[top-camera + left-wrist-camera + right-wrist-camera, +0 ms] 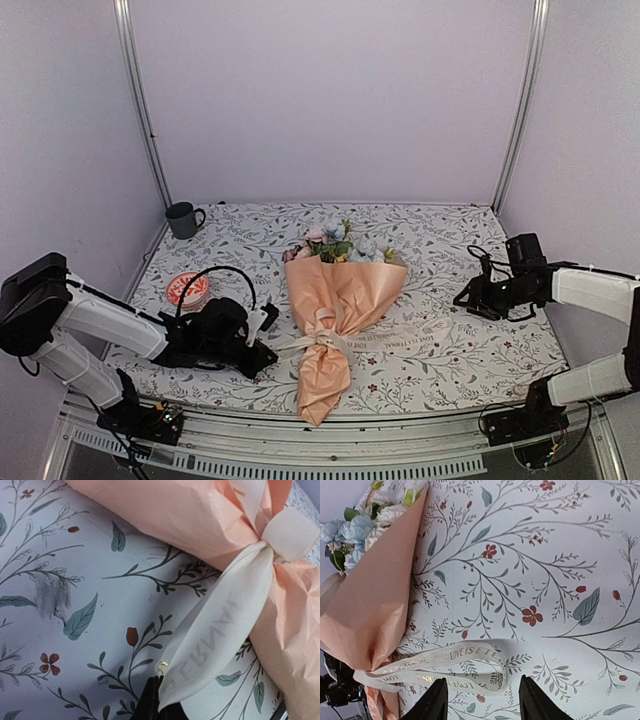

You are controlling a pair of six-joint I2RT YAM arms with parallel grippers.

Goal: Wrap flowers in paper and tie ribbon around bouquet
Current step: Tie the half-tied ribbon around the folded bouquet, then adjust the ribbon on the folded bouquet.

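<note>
The left gripper [157,702] is pinching the end of the long, narrow cream-white ribbon with gold letters [225,625]. Its fingers are pressed together on the strip. It is holding that end low over the cloth, just left of the knot, probably so the tie is not slipping loose.

From those fingers the ribbon is running up to a knot. The knot is squeezing the thin neck of the big peach-orange sheet of paper [345,290]. The paper is making a cone around the stems of the pink, pale blue and yellow flowers [335,243]. This bouquet [322,385] is lying in the middle of the white leaf-patterned tablecloth [480,350], with its blooms far and its pointed end near.

The right gripper [482,692] is spread open with nothing between its fingers. It is hanging over the right side of the cloth. The other ribbon tail is lying loose in a loop just in front of it, so nothing is pulling on that side.

The wrapping and tying are looking nearly done.

A dark mug [183,219] is sitting in the far left corner. A round red-and-white dish [188,289] is sitting on the left, both well away from the bouquet.
</note>
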